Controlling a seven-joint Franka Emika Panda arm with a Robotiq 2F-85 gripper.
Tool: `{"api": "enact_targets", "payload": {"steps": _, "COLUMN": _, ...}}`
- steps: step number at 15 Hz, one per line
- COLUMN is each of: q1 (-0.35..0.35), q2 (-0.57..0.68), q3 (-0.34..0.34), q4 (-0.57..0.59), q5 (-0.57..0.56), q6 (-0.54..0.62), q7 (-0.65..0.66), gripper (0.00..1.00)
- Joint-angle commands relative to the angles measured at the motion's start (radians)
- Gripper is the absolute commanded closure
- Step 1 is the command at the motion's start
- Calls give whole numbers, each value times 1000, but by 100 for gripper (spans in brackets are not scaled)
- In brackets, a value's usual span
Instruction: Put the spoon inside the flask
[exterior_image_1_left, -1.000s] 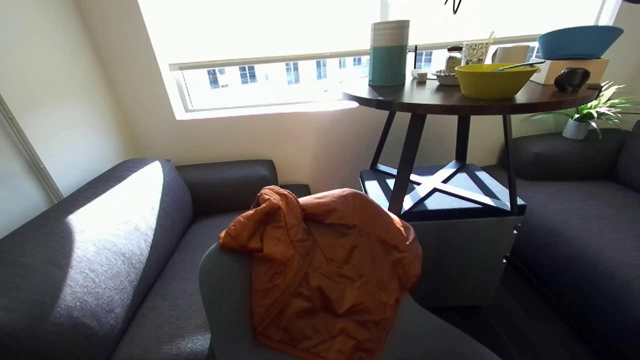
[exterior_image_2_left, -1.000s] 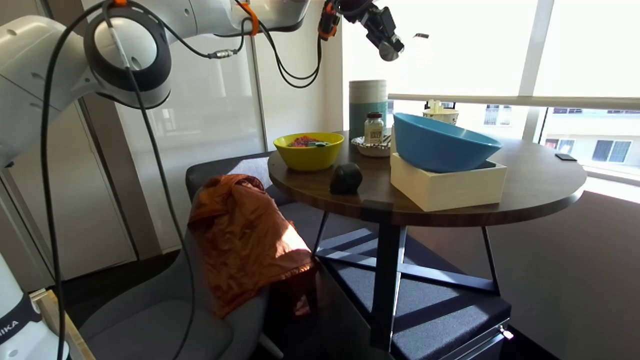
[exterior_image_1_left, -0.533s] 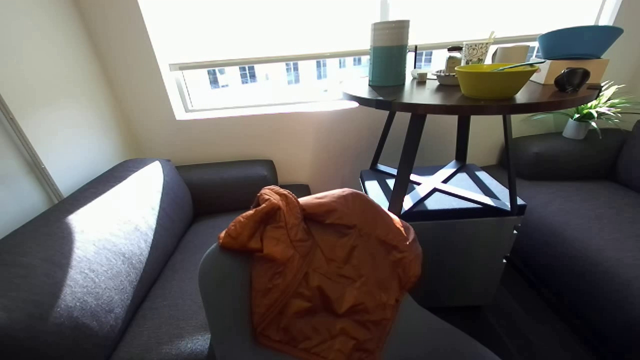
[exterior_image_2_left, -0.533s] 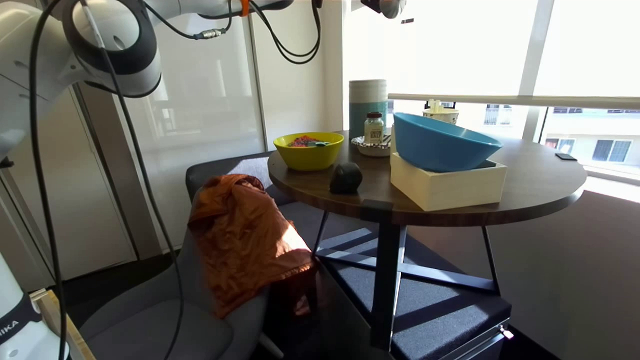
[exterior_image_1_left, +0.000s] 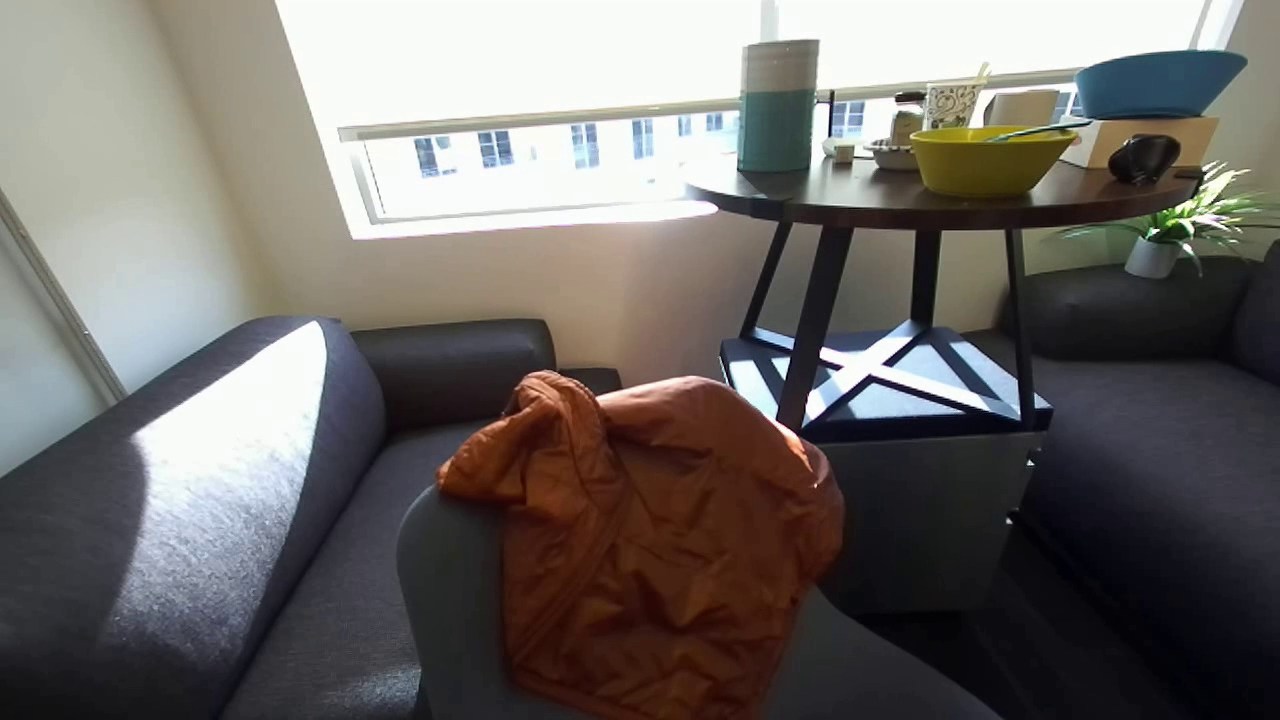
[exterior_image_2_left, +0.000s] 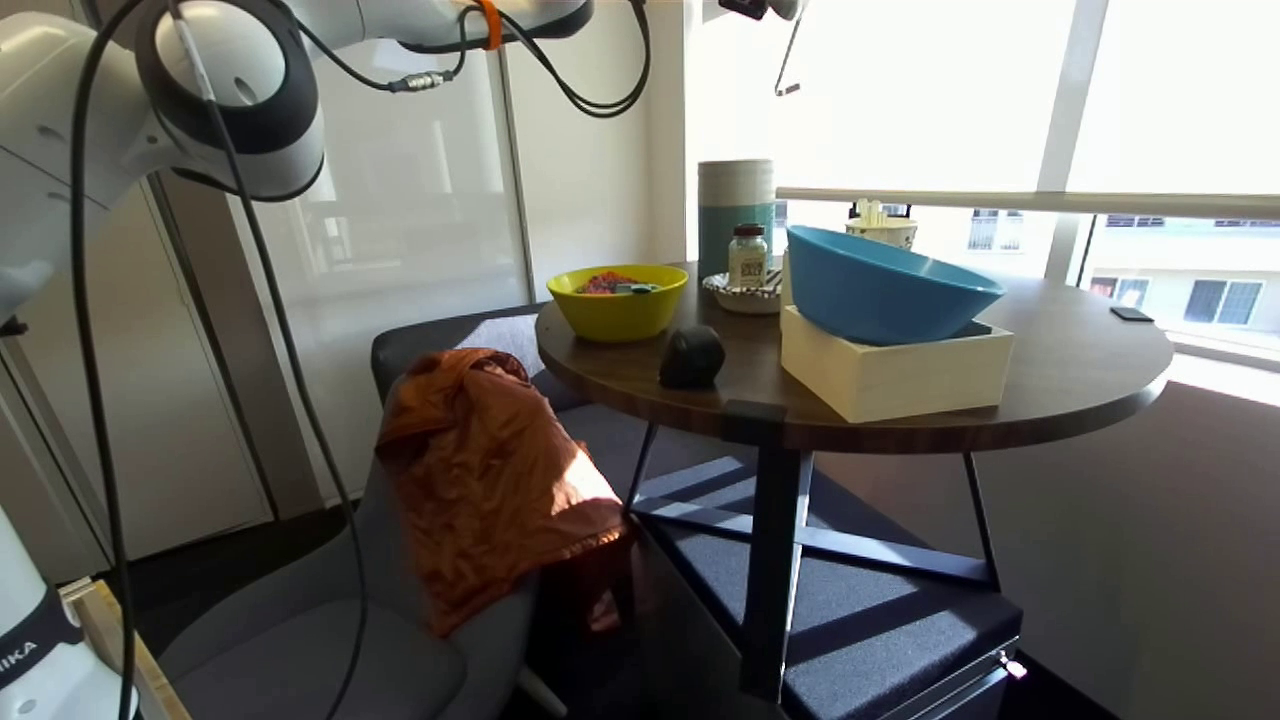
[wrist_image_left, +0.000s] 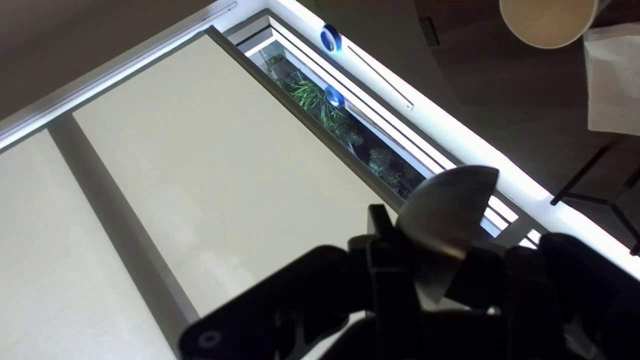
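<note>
- Above the level of the flask (exterior_image_2_left: 735, 185) hung the spoon (wrist_image_left: 450, 210); the wrist view showed its metal bowl close up, while an exterior view caught mainly its thin handle, above the flask and slightly to its right there. Whether it was directly over the flask's mouth, I could not tell.
- Only the wrist view showed the grip: the black fingers (wrist_image_left: 387, 260) were clasped on the spoon, its bowl between them.
- Right of the flask, an exterior view showed the yellow bowl (exterior_image_1_left: 985, 170) from the side, with a teal utensil (exterior_image_1_left: 1038, 130) across its rim; in an exterior view where the same bowl stood left of the flask, red pieces (exterior_image_2_left: 605, 283) showed inside.
- Half a second earlier, of the spoon's handle only the short dark end had shown; now a slanting line ran down to it, and the end lay lower and nearer the flask. The flask and the things around it on the worktop (exterior_image_2_left: 1080, 320) had stayed put.
- The spoon's bowl was a dull grey curve with a warm gleam; the flask stood upright, straight-sided, pale grey above and blue-green below, partly hidden by a jar (exterior_image_2_left: 748, 260) in an exterior view.
</note>
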Motion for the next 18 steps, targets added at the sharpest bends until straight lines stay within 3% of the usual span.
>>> {"api": "enact_targets", "payload": {"steps": 1, "q1": 12, "q2": 21, "q3": -33, "q4": -2, "q5": -88, "q6": 67, "q7": -68, "gripper": 99}}
{"api": "enact_targets", "payload": {"steps": 9, "q1": -9, "q2": 12, "q3": 36, "q4": -25, "q5": -74, "q6": 194, "q7": -317, "gripper": 98}}
{"api": "enact_targets", "payload": {"steps": 18, "q1": -45, "q2": -3, "q3": 84, "q4": -50, "q5": -50, "q6": 253, "q7": -505, "gripper": 98}}
